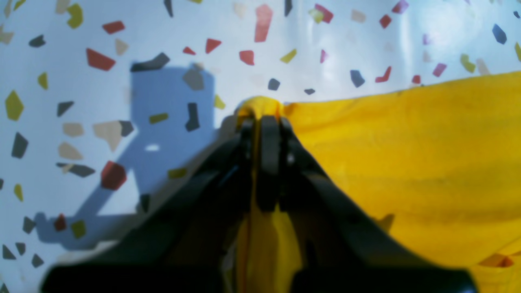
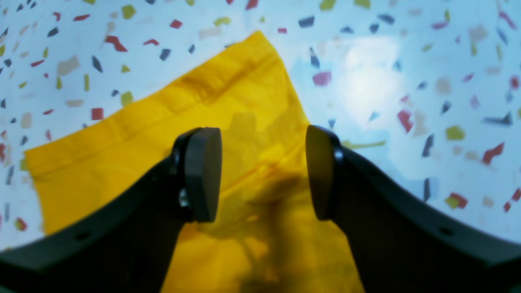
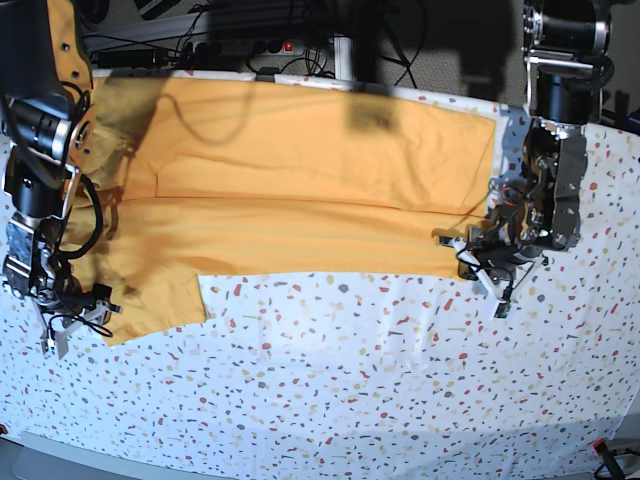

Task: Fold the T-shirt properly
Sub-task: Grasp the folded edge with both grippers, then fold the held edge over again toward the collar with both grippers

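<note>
One garment is occupying the upper half of the base view: the mustard-yellow T-shirt point(image 3: 300, 190) is lying spread across the speckled counter point(image 3: 350, 390), stretched sideways from one arm to the other, with a long crease running along its middle where one layer appears to be lapping over another. A sleeve is sticking out toward the near edge on that view's left. No lettering is showing, so the plain side seems to be facing up.

At the shirt's end on the right of the base view, the left gripper point(image 1: 260, 122) is pinching a bunched corner of the fabric; its fingers point(image 1: 269, 154) are pressed together with yellow cloth squeezed between them and trailing down behind. Holding that corner is probably meant to keep the hem taut, or to carry it over for a fold.

Over the sleeve end, the right gripper point(image 2: 263, 171) is hovering with its fingers point(image 2: 202, 175) spread wide and nothing between them; the sleeve is lying flat on the counter beneath. That opening looks set for taking hold of the sleeve or the edge below it.

Judging by the single lengthwise fold, the task is looking partly under way, with the sleeve not yet tucked in. Cables are lying beyond the far edge of the counter.
</note>
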Controlling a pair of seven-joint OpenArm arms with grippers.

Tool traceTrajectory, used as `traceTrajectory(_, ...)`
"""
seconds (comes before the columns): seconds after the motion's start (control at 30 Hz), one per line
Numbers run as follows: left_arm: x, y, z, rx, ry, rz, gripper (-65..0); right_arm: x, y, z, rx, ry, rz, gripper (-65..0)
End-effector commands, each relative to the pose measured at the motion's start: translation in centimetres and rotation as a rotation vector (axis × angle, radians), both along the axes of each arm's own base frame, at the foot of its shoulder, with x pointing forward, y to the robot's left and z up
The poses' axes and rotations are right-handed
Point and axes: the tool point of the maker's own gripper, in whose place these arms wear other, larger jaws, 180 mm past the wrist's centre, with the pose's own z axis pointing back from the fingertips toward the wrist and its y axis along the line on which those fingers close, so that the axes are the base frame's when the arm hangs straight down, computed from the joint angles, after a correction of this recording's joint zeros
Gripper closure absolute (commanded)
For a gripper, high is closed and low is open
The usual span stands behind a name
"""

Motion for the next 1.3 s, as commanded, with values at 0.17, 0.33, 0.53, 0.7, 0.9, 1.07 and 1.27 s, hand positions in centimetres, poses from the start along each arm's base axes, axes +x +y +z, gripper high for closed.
traceTrajectory(0.17,1.2,0.4,1.5,-0.001,-0.043,0.007,0.0,-0.6,-3.3,0.4,-0.115,0.006,-0.088,-31.2)
traceTrajectory(0.33,1.2,0.4,1.5,-0.001,-0.043,0.007,0.0,-1.0,-3.2,-0.2,-0.112,0.024,-0.088,-31.2)
traceTrajectory(0.53,1.3,0.5,1.6,0.0,-0.046,0.008,0.0,-2.0,-3.1,-1.4,-0.106,0.07,-0.089,-10.7)
traceTrajectory(0.7,2.1,0.7,2.4,0.017,-0.107,0.009,0.0,-1.7,-3.1,-0.8,-0.112,0.059,-0.078,0.0)
traceTrajectory(0.9,2.4,0.3,3.7,0.023,-0.132,-0.003,0.0,-0.3,-2.4,2.3,-0.131,0.004,-0.006,0.0)
traceTrajectory(1.07,2.6,-0.3,6.0,0.036,-0.172,-0.027,0.0,-0.3,1.5,4.8,-0.096,-0.078,0.198,0.0)
traceTrajectory(1.27,1.1,-1.7,8.1,0.009,-0.209,-0.062,0.0,-4.2,4.7,5.9,-0.184,-0.1,0.357,0.0)
